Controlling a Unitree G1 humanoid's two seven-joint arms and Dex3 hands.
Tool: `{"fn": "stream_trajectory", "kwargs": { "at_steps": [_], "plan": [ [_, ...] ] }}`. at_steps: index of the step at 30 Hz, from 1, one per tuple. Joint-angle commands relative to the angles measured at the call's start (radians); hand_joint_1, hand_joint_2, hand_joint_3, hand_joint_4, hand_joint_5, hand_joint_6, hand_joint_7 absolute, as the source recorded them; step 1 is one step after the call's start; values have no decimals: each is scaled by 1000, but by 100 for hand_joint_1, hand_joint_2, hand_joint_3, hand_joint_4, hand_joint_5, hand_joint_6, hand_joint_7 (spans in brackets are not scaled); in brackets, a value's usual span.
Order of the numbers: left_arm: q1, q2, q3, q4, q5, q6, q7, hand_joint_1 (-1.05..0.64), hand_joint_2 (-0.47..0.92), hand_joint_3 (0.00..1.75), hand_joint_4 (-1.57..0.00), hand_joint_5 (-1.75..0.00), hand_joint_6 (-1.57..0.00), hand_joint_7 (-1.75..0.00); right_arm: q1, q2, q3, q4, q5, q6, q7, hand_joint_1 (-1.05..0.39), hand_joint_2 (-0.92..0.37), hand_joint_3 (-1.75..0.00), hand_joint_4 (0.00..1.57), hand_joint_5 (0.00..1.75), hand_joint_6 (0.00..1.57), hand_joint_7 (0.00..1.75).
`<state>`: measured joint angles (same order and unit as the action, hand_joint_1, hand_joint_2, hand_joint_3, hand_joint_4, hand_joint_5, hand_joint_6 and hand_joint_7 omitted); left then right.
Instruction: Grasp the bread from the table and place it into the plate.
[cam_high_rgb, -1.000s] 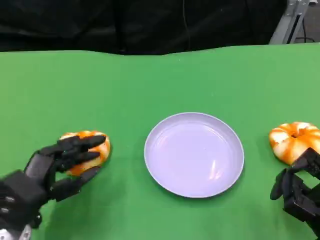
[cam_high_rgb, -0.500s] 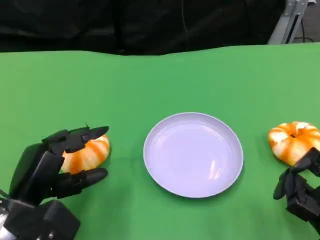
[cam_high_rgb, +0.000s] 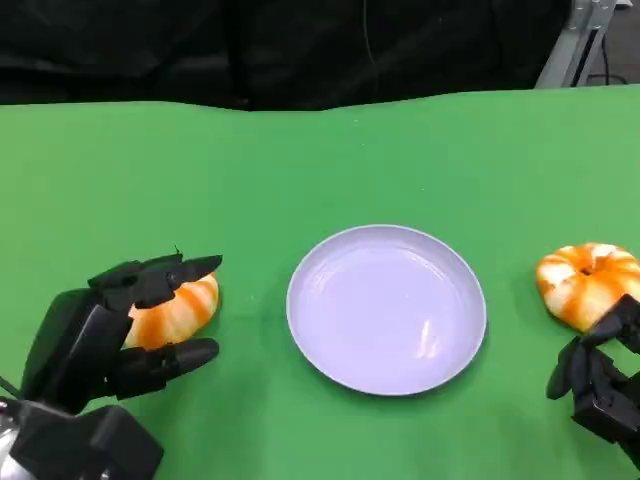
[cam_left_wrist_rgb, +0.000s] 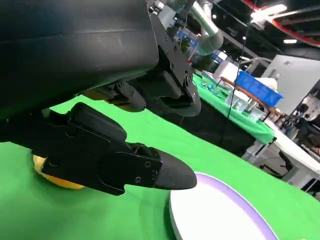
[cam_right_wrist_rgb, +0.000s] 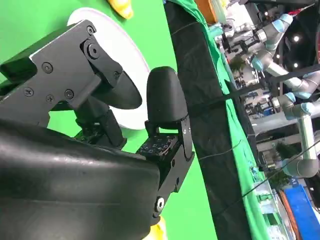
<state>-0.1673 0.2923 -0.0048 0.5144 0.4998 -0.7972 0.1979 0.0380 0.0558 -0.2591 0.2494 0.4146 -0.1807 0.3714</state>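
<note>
The left hand (cam_high_rgb: 120, 320) is open above the bread (cam_high_rgb: 172, 308) near the table's (cam_high_rgb: 320, 160) left edge, fingers apparently not yet clamping; it is risking a slip.

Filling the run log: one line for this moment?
left robot hand: fingers open above orange-and-white bread roll, on table | round lavender plate: empty | right robot hand: holds nothing

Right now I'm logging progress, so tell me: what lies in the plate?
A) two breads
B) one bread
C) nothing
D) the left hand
C: the plate is bare; one bread sits below the left hand, the other bread lies on the table by the right hand.
</note>
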Motion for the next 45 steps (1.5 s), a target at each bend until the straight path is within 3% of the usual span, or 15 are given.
{"fn": "stream_trajectory", "kwargs": {
  "at_steps": [1, 4, 6, 8, 12, 21, 45],
  "plan": [
    [5, 27, -4, 7, -13, 9, 21, -75, 92, 21, -52, -12, -67, 0, -6, -16, -6, 6, 7, -7, 3, -5, -38, -145, 92, 175, 77, 165],
    [5, 29, -7, 7, -14, 10, 24, -75, 92, 21, -52, -11, -67, 0, -6, -16, -6, 6, 7, -7, 3, -5, -38, -145, 92, 175, 77, 165],
    [-104, 109, -86, -6, 291, 269, 115, -86, 92, 15, -43, -6, -58, 0, -2, -11, -1, -2, 9, -2, 3, -4, -39, -145, 92, 175, 77, 165],
    [-152, 143, -131, -13, 430, 398, 166, -93, 92, 12, -38, -3, -53, 0, -1, -8, 1, -6, 9, 1, 3, -4, -39, -145, 91, 175, 77, 164],
    [-332, 102, -276, 311, 477, 498, 133, -90, 92, 9, -40, -3, -53, -1, 1, -5, 8, -16, 0, -5, -3, -5, -39, -146, 92, 175, 77, 163],
    [-408, 105, -380, 444, 413, 511, 171, -89, 92, 12, -40, -1, -53, 0, 1, -7, 11, -23, 6, 3, -11, -4, -39, -147, 92, 175, 77, 164],
    [-448, 92, -486, 516, 334, 534, 175, -90, 92, 16, -39, 0, -51, 0, 1, -7, 13, -30, 12, 9, -10, -3, -40, -147, 91, 175, 77, 164]
  ]
}}
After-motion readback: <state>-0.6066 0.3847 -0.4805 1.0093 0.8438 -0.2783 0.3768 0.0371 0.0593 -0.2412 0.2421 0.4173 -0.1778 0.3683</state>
